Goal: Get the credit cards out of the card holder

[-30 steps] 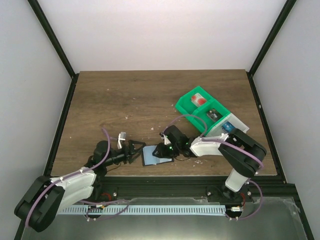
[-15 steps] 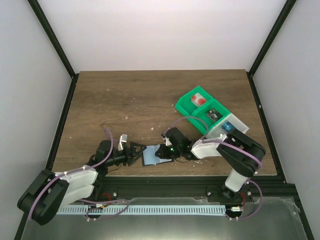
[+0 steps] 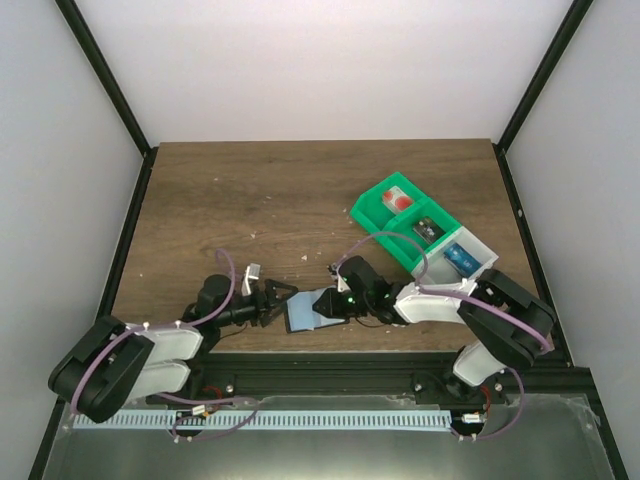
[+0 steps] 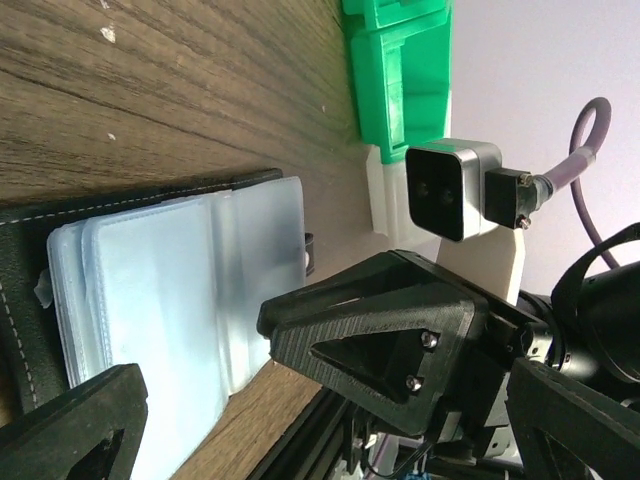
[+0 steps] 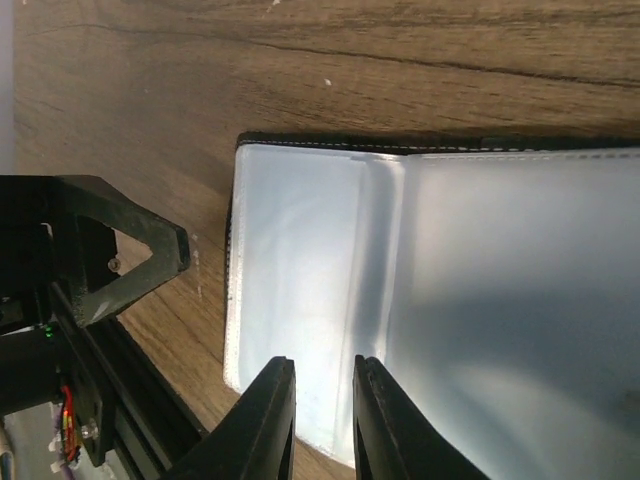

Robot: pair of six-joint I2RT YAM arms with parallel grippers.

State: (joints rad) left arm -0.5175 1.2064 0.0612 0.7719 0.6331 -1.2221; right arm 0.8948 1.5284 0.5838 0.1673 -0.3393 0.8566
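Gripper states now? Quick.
Left gripper: open, holding nothing.
Right gripper: nearly closed over the card holder; whether it grips cannot be told.

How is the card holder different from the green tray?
The card holder is black outside and pale blue inside; the green tray is bright green with a white section at one end. The holder lies open and flat near the front edge; the tray sits farther back on the right and has raised walls and compartments. Cards show in the tray; none show in the holder's sleeves. Both rest on the table.
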